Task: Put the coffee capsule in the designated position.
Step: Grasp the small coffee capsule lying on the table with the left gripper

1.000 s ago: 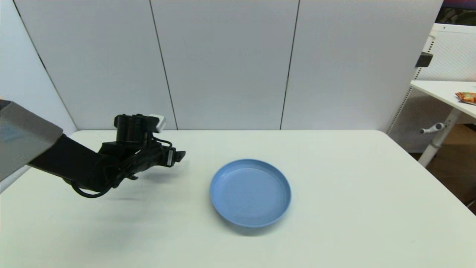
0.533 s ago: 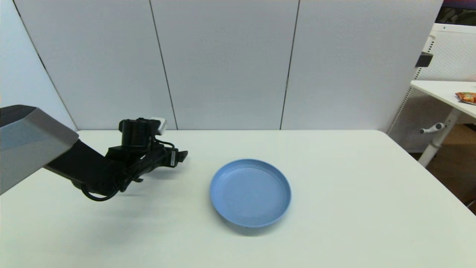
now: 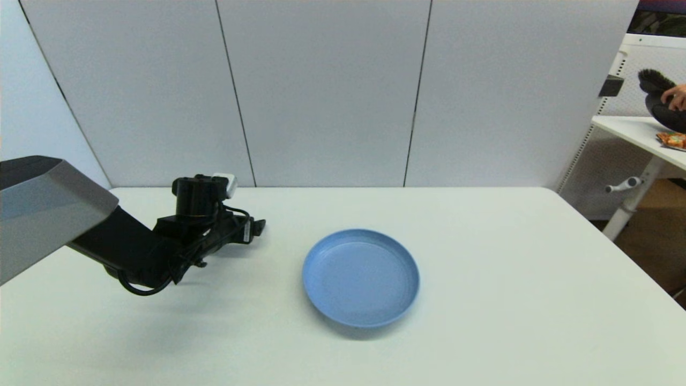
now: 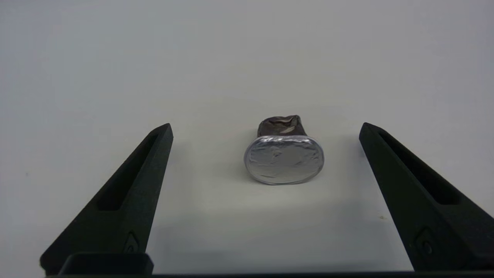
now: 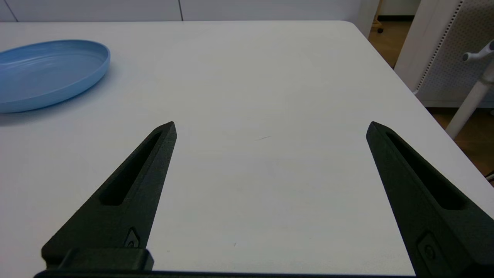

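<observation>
The coffee capsule [image 4: 283, 158] lies on its side on the white table, silver foil face toward the left wrist camera, dark crumpled body behind it. My left gripper [image 4: 266, 125] is open, and the capsule sits between its two fingers without touching either. In the head view the left gripper [image 3: 258, 227] hangs low over the table's far left part, left of the blue plate [image 3: 360, 277], and hides the capsule. The right gripper [image 5: 271, 123] is open and holds nothing, over bare table to the right of the blue plate [image 5: 50, 73].
Grey wall panels stand right behind the table's far edge. A second white table [image 3: 638, 131] stands off to the right with an orange packet [image 3: 672, 140] and a person's hand on a dark object [image 3: 662, 102]. The table's right edge [image 5: 389, 61] is near the right gripper.
The left arm has reached a little farther in and its gripper has sunk slightly toward the table. A hand with a dark object has appeared at the side table.
</observation>
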### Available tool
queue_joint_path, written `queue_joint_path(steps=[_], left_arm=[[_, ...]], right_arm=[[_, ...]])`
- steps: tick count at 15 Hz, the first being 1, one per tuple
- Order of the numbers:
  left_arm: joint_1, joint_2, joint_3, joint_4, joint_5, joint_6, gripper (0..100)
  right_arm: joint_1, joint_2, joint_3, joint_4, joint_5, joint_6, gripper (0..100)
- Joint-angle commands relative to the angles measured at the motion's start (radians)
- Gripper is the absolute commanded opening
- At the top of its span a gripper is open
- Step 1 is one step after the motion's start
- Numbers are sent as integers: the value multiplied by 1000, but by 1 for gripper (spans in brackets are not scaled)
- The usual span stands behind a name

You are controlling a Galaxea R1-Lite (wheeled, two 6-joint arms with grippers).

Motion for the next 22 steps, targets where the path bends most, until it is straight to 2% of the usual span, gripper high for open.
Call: queue_joint_path(steps=[1, 10, 22], left_arm=[[0, -9, 24, -14, 0, -18, 100], [-3, -3, 37, -16, 0, -58, 100], [-3, 43, 40, -119, 0, -91, 100]], right_arm=[[0, 1, 6, -1, 0, -1, 100], [0, 1, 6, -1, 0, -1, 100], [0, 1, 6, -1, 0, -1, 100]])
